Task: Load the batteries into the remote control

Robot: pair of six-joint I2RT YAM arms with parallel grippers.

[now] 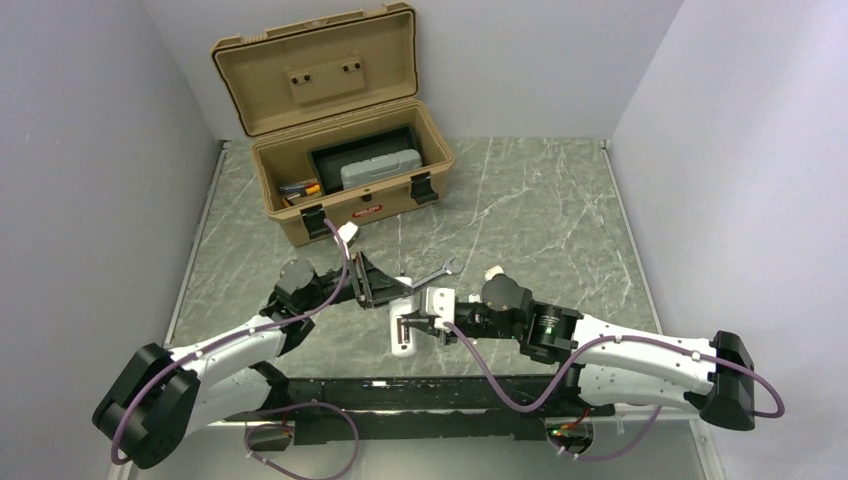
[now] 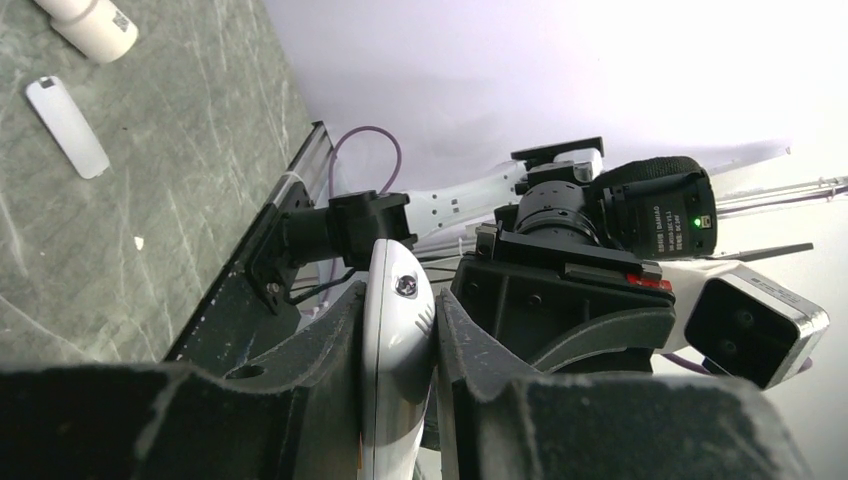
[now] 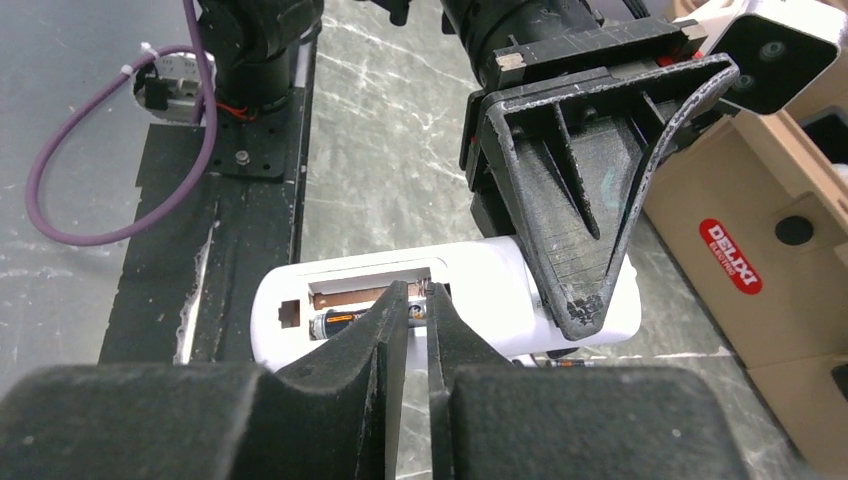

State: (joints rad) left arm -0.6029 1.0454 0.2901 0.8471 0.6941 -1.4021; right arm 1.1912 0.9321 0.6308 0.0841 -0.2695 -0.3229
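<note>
The remote control point(image 3: 480, 285) is held in the air well above the tabletop point(image 3: 390, 120), with its open battery recess point(image 3: 365, 292) facing up. The left gripper point(image 2: 398, 310) pinches it across its thickness at one end. The right gripper point(image 3: 418, 300) reaches nearly level into the recess. Its fingers are pressed almost together, with only a thin slit between them. One battery point(image 3: 335, 323) lies lengthwise in the recess, its end right at the fingertips. I cannot tell whether the tips nip that end or only press on it.

The step in hand looks like seating this battery. The main risk is downward force. The remote is clamped at one end only, so a firm push at the other end could pivot it in the left gripper or lever it out. The battery could also be riding on the spring or contact without having dropped fully in. In that case a sideways nudge or a quick lift of the fingers could flick it out onto the tabletop. If the tips are pinching it, pulling away without spreading first would drag it back out. Its polarity cannot be read from here.

A thin white strip point(image 2: 67, 125), probably the lid, lies apart on the tabletop. A wrench point(image 1: 437, 271) lies just beyond the remote, and the open toolbox point(image 1: 395, 203) stands behind it.
</note>
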